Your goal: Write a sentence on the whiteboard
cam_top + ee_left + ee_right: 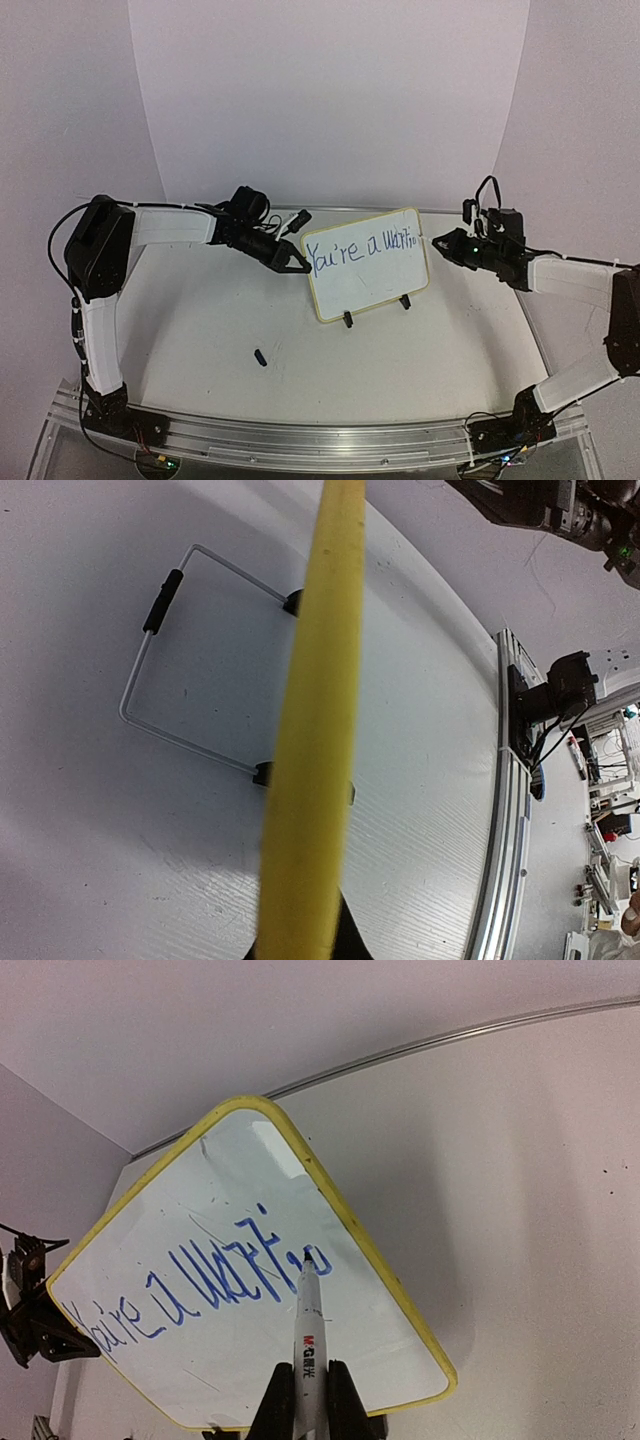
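Board position: the whiteboard (365,275) is propped on its wire stand (150,680) in the middle of the table (200,330).
Left side: the left gripper (298,264) is clamped shut on the board's left edge, on the yellow rim (310,730).
Right side: a marker (308,1325) is held fast in the right gripper (307,1392), with its tip set on the board at the end of the sentence (200,1285).
Space risk: the line has been written almost to the right rim, so further letters could run off unless a lower line is begun.
Pressure risk: the board is held at one edge only, so a hard push could twist or tip it back and skew the strokes.
Slip risk: the marker could be dragged askew in the fingers.
Loose item: a small black piece (260,357), possibly a cap, lies near the table's front.
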Action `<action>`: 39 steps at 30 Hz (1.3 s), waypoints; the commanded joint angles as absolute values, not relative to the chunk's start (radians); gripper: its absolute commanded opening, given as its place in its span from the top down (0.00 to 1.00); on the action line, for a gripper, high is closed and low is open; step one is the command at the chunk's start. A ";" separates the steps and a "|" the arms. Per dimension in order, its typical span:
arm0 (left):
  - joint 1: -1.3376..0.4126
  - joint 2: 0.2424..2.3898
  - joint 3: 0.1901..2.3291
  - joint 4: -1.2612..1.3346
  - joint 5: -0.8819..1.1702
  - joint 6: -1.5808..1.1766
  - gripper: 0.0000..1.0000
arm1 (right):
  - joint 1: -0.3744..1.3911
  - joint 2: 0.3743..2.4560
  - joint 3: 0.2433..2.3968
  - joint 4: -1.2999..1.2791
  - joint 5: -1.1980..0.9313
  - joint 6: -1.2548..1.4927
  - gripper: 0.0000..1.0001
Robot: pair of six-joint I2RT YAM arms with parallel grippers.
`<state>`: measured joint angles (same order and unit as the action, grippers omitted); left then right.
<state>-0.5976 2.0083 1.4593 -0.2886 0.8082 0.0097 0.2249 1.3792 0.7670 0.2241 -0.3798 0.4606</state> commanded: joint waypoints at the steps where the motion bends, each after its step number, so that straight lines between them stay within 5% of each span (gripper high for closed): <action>1: -0.627 2.028 1.471 -0.354 0.775 0.037 1.00 | 0.222 1.399 0.814 0.261 -0.380 0.445 1.00; 39: -0.627 2.030 1.471 -0.353 0.779 0.035 1.00 | 0.223 1.446 0.762 0.296 -0.371 0.485 1.00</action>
